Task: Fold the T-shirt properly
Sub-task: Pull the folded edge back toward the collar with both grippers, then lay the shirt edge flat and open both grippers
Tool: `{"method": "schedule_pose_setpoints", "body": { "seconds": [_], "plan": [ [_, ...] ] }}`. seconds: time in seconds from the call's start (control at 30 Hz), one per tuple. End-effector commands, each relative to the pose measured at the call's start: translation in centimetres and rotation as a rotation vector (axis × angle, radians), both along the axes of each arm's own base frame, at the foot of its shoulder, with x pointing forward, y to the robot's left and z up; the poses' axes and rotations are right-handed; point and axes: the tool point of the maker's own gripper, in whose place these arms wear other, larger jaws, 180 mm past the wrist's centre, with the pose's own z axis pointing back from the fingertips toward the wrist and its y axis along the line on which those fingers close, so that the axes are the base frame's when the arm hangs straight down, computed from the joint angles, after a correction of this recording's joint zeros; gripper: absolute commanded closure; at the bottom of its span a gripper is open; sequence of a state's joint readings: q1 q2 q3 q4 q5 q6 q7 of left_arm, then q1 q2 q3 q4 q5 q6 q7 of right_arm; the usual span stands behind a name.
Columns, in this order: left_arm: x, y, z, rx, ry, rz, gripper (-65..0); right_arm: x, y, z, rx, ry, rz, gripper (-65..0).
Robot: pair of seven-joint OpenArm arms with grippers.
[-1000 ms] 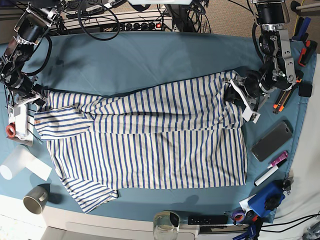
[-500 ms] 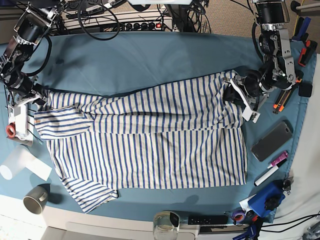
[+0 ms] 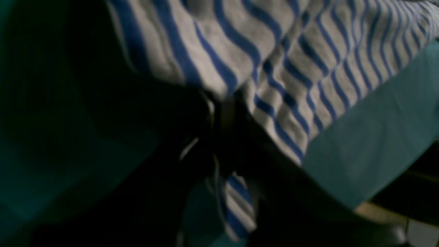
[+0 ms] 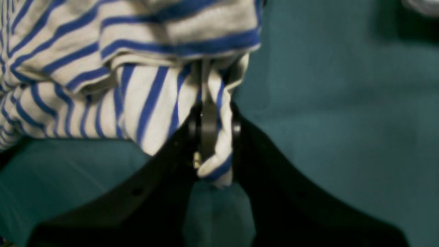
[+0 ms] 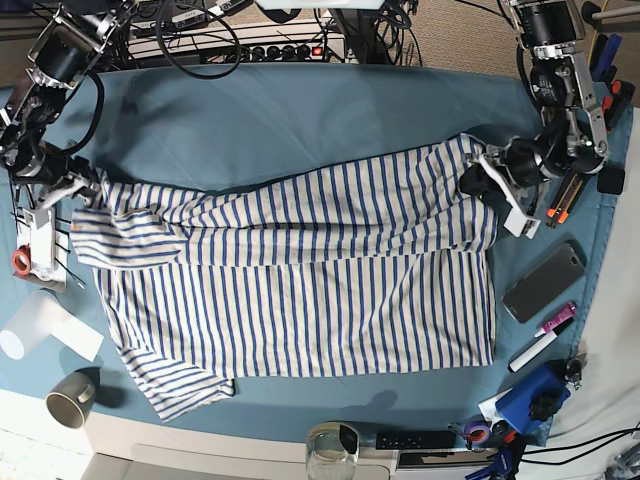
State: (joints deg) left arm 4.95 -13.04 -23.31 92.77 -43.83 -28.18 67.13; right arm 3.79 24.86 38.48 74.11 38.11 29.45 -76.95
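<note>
On the teal tablecloth (image 5: 300,110), each claw (image 4: 211,127) (image 3: 219,113) pinches the T-shirt (image 5: 300,280); no readable writing.

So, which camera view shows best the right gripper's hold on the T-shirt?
The right wrist view: the right gripper sits shut on a bunched fold of the T-shirt, seen close and sharp. The base view shows the gripper small, at the shirt's corner. The left wrist view shows only the other arm's grip.
</note>
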Motion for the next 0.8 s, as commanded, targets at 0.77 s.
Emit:
{"method": "schedule_pose_setpoints", "body": {
  "seconds": [0.77],
  "plan": [
    [-5.6, 4.6, 0.2, 0.099, 0.103, -0.096, 0.0, -7.8, -6.9, 4.5, -0.151, -0.016, -0.130, 0.0]
  ]
}}
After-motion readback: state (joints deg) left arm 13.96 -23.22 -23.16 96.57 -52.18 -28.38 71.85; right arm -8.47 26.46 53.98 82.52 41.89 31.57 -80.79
